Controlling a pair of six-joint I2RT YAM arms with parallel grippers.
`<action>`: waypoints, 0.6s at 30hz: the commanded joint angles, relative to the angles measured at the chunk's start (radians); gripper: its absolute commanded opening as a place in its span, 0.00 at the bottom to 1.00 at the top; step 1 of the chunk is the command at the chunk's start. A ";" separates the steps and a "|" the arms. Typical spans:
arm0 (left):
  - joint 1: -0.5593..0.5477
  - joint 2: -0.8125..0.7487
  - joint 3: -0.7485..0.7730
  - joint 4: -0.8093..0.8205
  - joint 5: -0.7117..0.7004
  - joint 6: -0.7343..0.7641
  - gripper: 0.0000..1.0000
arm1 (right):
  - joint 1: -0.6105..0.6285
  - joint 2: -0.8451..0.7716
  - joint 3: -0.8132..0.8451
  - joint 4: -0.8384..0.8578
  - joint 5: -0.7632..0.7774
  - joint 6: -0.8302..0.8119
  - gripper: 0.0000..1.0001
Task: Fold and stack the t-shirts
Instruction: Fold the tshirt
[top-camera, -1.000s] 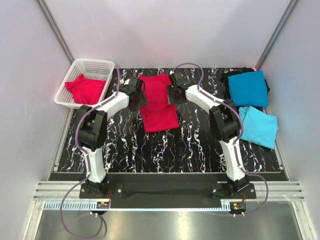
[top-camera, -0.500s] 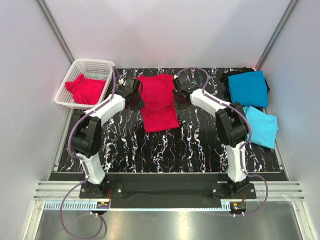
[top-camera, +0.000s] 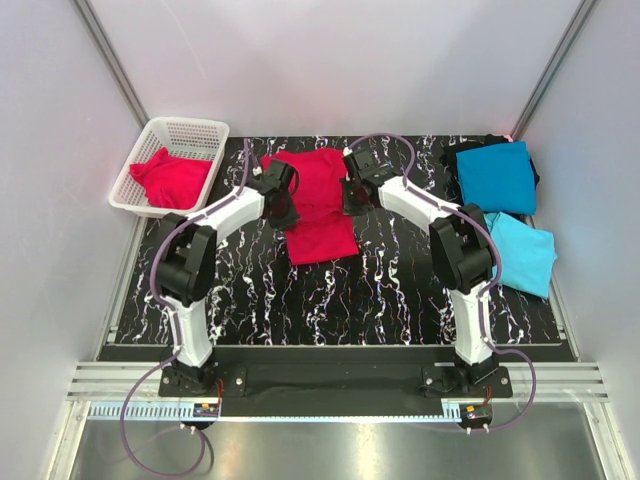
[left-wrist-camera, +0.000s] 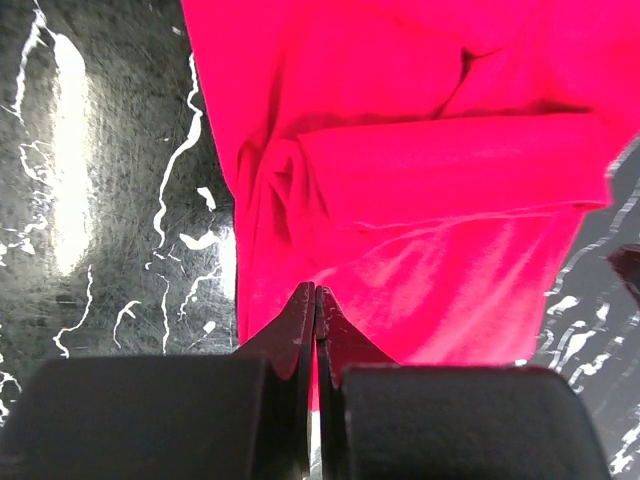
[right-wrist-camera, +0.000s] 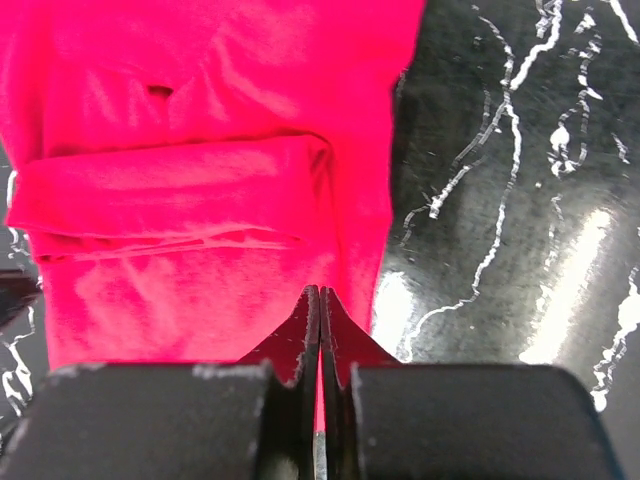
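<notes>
A crimson-red t-shirt (top-camera: 318, 210) lies partly folded at the back middle of the black marbled table, a folded band (left-wrist-camera: 450, 165) across it. My left gripper (top-camera: 282, 200) is at its left edge and my right gripper (top-camera: 351, 196) at its right edge. In the left wrist view the left gripper (left-wrist-camera: 315, 292) is shut, its tips over the red t-shirt (left-wrist-camera: 420, 240) near that edge. The right gripper (right-wrist-camera: 320, 292) is likewise shut, empty, over the red t-shirt (right-wrist-camera: 200, 200). A folded teal-blue t-shirt (top-camera: 497, 177) and a sky-blue t-shirt (top-camera: 520, 252) lie at the right.
A white mesh basket (top-camera: 150, 135) at the back left holds another crumpled red t-shirt (top-camera: 172, 178). Grey walls close in the table on three sides. Bare marbled table (top-camera: 330, 300) stretches in front of the red t-shirt.
Both grippers are shut and empty over the shirt's side edges. Each has shifted slightly inward onto the cloth.
</notes>
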 joint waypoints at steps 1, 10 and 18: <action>-0.002 0.038 0.054 -0.037 0.016 -0.016 0.00 | 0.009 0.021 0.060 0.023 -0.050 -0.008 0.00; -0.002 0.078 0.098 -0.084 -0.023 -0.040 0.00 | 0.009 0.100 0.129 0.016 -0.124 -0.014 0.00; -0.002 0.153 0.182 -0.098 -0.015 -0.036 0.00 | 0.009 0.123 0.130 0.012 -0.131 -0.023 0.00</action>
